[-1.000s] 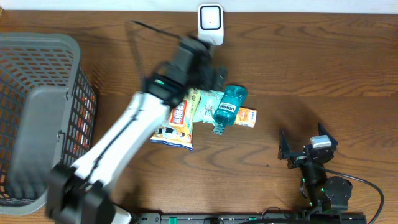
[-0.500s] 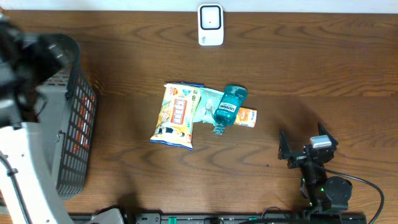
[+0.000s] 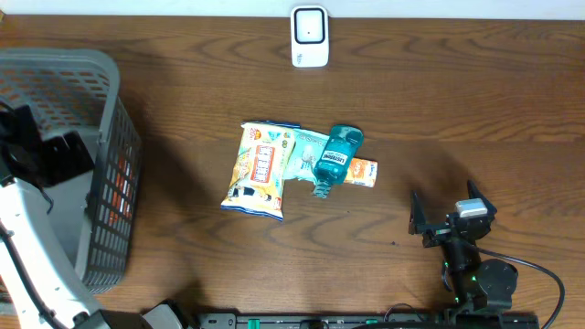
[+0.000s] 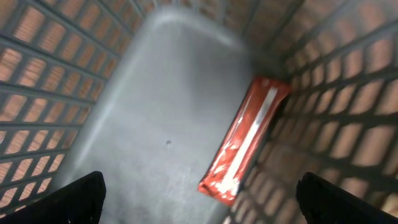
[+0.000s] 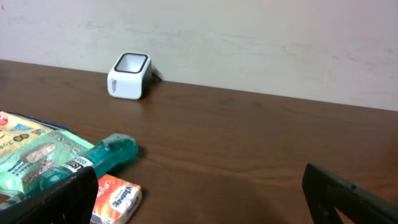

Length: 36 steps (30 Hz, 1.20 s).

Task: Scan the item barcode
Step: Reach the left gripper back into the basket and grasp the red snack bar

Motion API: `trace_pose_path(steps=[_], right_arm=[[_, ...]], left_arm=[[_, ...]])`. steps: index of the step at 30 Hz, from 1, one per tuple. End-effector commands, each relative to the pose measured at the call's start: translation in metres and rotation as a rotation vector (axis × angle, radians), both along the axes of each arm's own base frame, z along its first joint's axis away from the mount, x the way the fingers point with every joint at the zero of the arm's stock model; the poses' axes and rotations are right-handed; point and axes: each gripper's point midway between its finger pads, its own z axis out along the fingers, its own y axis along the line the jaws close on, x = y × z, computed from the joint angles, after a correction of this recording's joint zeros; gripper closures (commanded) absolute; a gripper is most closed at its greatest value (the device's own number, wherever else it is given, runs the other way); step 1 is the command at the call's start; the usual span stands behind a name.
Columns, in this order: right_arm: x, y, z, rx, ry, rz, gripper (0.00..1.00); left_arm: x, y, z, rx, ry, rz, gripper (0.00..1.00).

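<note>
My left gripper (image 3: pixel 37 146) hangs open inside the grey basket (image 3: pixel 101 82) at the table's left end. In the left wrist view its jaws (image 4: pixel 202 190) stand wide over a red packet (image 4: pixel 249 140), which lies against the basket's mesh wall (image 4: pixel 336 93); nothing is between the fingers. The white barcode scanner (image 3: pixel 309 37) stands at the far edge, also in the right wrist view (image 5: pixel 129 76). A yellow snack bag (image 3: pixel 259 171), a teal mouthwash bottle (image 3: pixel 335 157) and an orange tissue pack (image 3: pixel 363 171) lie mid-table. My right gripper (image 3: pixel 445 212) rests open at the front right, empty (image 5: pixel 199 186).
A pale green packet (image 3: pixel 304 151) lies under the bottle's end, between the snack bag and the bottle. A white wall (image 5: pixel 249 43) runs behind the scanner. Bare wood (image 3: pixel 475 110) stretches from the pile to the right edge.
My left arm has swung from the pile near the scanner leftward to the basket and now sits inside it. The right arm and the items on the table have not moved.
</note>
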Motion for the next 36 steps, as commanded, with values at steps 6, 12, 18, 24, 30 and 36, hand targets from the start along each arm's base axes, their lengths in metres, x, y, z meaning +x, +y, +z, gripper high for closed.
trace_pose_path(steps=[6,12,18,24,30,36], right_arm=[[0.0,0.001,-0.001,-0.003,-0.001,0.006,0.01],[0.0,0.001,-0.001,-0.002,-0.001,0.006,0.01],[0.0,0.001,-0.001,-0.003,-0.001,0.006,0.01],[0.0,0.001,-0.001,-0.002,-0.001,0.006,0.01],[0.0,0.001,-0.001,-0.003,-0.001,0.006,0.01],[0.0,0.001,-0.001,-0.003,-0.001,0.006,0.01]], left_arm=[[-0.008,-0.009,-0.077,-0.042,0.181,-0.227,0.02],[0.003,-0.01,-0.116,-0.123,0.229,-0.282,0.02],[0.016,-0.037,-0.152,-0.314,0.202,-0.392,0.02],[0.027,-0.057,-0.169,-0.455,0.148,-0.426,0.02],[0.026,-0.056,-0.186,-0.48,0.173,-0.42,0.02],[0.018,-0.048,-0.216,-0.455,0.27,-0.399,0.02]])
